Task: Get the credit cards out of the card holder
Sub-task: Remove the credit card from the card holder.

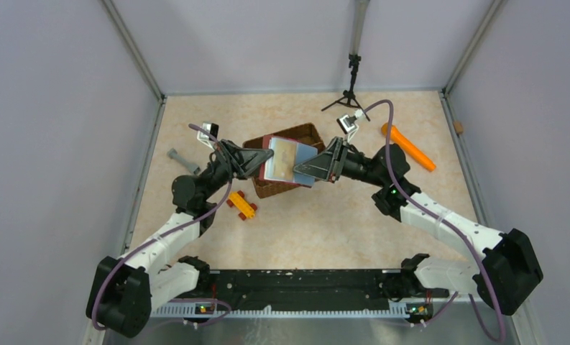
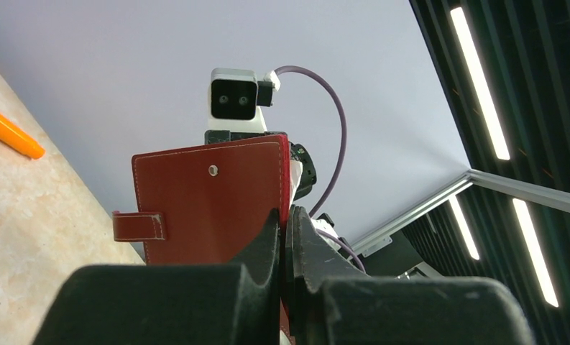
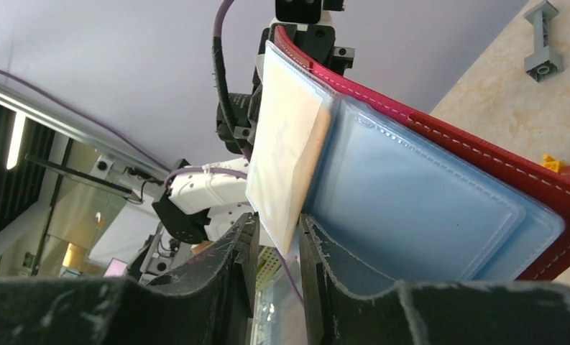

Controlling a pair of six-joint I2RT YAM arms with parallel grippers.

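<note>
Beige marbled worktop (image 1: 325, 215) lies below both arms. Left tool (image 2: 283, 219) is clamped on the dark red leather folding card holder (image 2: 210, 201), held open in the air above a brown wicker basket (image 1: 296, 134). Right tool (image 3: 278, 231) stands narrowly parted astride its tan flat inner leaf (image 3: 285, 158); whether that is a card or a pocket is unclear.

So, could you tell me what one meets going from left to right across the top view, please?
grey block → toy car → card holder → tripod → orange stick
</note>
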